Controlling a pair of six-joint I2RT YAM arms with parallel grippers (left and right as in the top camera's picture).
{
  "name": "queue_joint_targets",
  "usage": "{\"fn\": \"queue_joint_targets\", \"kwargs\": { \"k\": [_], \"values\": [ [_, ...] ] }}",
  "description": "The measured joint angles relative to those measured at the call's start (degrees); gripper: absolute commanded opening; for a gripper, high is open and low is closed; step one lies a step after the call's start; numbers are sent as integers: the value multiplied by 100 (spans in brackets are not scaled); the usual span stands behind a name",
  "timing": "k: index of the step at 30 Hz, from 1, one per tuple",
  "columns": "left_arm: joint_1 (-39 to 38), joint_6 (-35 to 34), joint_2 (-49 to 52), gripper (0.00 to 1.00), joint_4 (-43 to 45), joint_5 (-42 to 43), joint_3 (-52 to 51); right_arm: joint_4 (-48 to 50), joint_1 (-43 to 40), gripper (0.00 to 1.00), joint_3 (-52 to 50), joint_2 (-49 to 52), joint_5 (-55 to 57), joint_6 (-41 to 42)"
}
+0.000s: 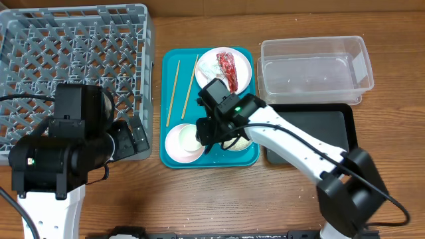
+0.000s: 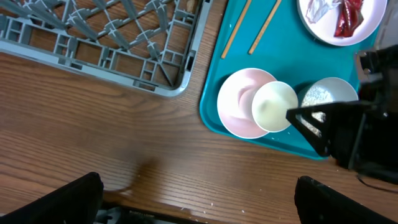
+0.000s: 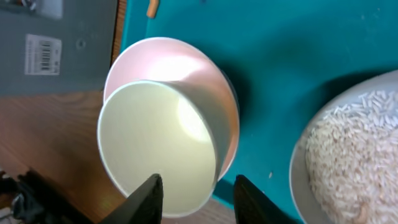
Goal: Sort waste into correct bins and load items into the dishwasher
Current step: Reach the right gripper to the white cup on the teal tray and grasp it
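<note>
The wooden counter (image 3: pixel 50 137) shows to the left of the right gripper (image 3: pixel 196 199). A teal tray (image 3: pixel 280 62) lies flat on it, beneath and ahead of the gripper

What I can't make out from here
My right arm (image 1: pixel 285 136) covers most of the rice bowl (image 2: pixel 333 82) from overhead, and the right wrist view crops it at the right edge. The right gripper (image 3: pixel 198 186) fingers are cut off at the bottom there, so I can't tell whether they pinch the cup (image 3: pixel 155 155). The left gripper (image 2: pixel 198 180) shows only two dark, blurred fingers, cropped.
</note>
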Motion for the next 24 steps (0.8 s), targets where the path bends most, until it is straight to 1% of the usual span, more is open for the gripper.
{"fn": "queue_joint_targets", "kwargs": {
  "k": [5,9,11,20,21,22,24],
  "values": [
    [0,0,9,100,-50,-39,0,66,37,34,0,66,304,57],
    [0,0,9,100,-68,-39,0,146,48,33,0,66,455,63],
    [0,0,9,100,-66,-39,0,210,68,28,0,66,498,63],
    [0,0,7,100,-66,-39,-2,358,118,28,-7,131,577,92],
    [0,0,9,100,-66,-39,0,365,118,24,-7,146,575,105],
    [0,0,9,100,-66,-37,0,363,118,16,-7,166,579,101],
    [0,0,9,100,-68,-39,0,334,118,6,-7,264,581,138]
  ]
}}
